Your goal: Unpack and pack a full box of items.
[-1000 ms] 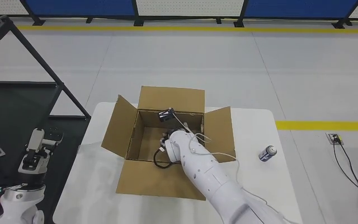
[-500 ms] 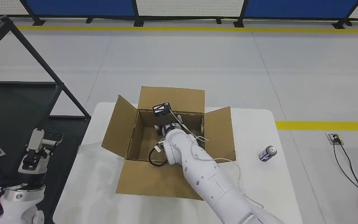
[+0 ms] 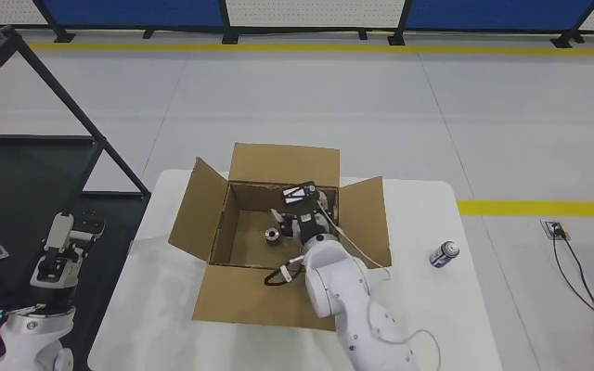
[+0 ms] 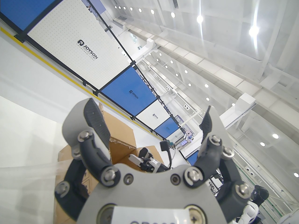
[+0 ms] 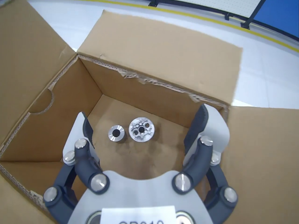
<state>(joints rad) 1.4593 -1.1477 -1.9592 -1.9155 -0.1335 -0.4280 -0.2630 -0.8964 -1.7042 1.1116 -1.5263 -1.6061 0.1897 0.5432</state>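
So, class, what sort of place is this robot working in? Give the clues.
Probably a factory hall or robot test floor: blue and white perforated barrier panels, a yellow floor line, and a high girdered ceiling with rows of lamps.

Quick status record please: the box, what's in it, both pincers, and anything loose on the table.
box: cardboard, open, flaps folded out, on the white table
contents: small metal cylinder and metal disc, side by side on the box floor
right pincer: open, empty, above the inside of the box, over the two parts
left pincer: open, empty, aimed up toward the ceiling
outside the box: one can on the table, apart from the box
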